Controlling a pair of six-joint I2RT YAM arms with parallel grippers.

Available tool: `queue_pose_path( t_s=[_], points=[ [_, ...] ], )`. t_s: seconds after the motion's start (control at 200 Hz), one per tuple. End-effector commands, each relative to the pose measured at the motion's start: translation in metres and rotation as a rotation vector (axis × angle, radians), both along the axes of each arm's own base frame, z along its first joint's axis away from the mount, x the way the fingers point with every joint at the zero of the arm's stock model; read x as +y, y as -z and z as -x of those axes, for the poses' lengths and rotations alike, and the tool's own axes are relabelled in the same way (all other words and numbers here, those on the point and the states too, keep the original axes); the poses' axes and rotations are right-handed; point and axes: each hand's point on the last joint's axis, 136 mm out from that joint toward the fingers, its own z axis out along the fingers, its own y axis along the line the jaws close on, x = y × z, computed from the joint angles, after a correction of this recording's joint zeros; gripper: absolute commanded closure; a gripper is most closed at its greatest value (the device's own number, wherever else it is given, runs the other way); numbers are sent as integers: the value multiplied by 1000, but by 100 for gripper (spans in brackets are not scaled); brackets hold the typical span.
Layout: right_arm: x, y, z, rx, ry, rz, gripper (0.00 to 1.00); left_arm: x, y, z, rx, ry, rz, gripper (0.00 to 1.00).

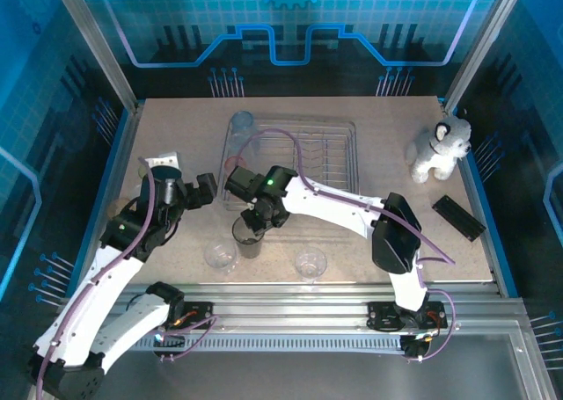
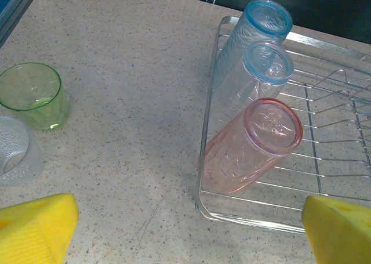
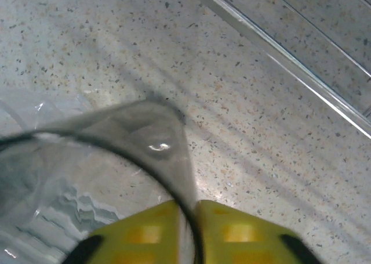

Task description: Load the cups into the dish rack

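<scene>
At the far left a green cup [image 2: 32, 96] stands upright on the tabletop [image 2: 127, 101], with a clear cup [image 2: 14, 151] just beside it. The left end effector [image 2: 188, 232] hovers near them, its fingers spread fully and nothing between them. Next is the rack [image 2: 208, 209], where a blue cup [image 2: 261, 29], a pale cup [image 2: 261, 72] and a pink cup [image 2: 255, 145] lean in a row along its left rim. In front of the rack a clear cup [image 1: 220, 257] stands upright, and just beside it is the smoky cup [image 1: 249, 244]. The right end effector [image 3: 188, 217] is closed on the smoky cup's wall at the rim, one finger inside and one outside. Further right stands one more clear cup [image 1: 310, 264], then a toy dog [image 1: 440, 149] and a black bar [image 1: 458, 217]. I count eight cups: three in the rack and five on the tabletop, three of these five being clear. I judge the cups to be light, thin and smooth plastic, so they may slip or tip easily. A firm pinch on the wall at the rim seems the best hold.
</scene>
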Motion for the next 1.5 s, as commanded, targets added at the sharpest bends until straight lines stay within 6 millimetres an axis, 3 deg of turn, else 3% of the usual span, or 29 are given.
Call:
queue_pose_path(
  t_s=[0.0, 0.195, 0.305, 0.435, 0.515, 0.635, 0.805, 0.86, 1.026, 1.196, 1.496],
  points=[
    [-12, -7, -2, -14, 10, 55, 100, -1, 3, 0, -6, 4, 17, 1],
    [-55, -20, -2, -15, 48, 53, 100, -18, -2, -1, 1, 92, 54, 1],
    [-63, -45, -3, -36, 43, -168, 100, -38, -17, -2, -48, 198, 107, 1],
    [-82, -73, -3, -85, 18, -409, 100, -78, -44, 3, -122, 409, 241, 1],
    [-95, -95, -1, -156, -14, -536, 100, -102, -64, 11, -163, 544, 321, 1],
    [-115, -143, 2, -321, -46, -749, 100, -127, -92, 24, -221, 712, 412, 0],
    [-143, -213, 10, -508, -75, -1070, 100, -154, -114, 40, -252, 896, 551, 1],
    [-149, -218, 12, -501, -73, -1137, 100, -159, -118, 42, -248, 925, 590, 1],
    [-144, -235, 19, -403, -112, -1266, 100, -165, -122, 44, -228, 963, 623, 1],
    [-135, -249, 18, -352, -145, -1343, 100, -178, -112, 44, -141, 1011, 678, 1],
    [-119, -253, 14, -260, -184, -1406, 100, -195, -119, 61, -143, 1136, 728, 1]
  ],
)
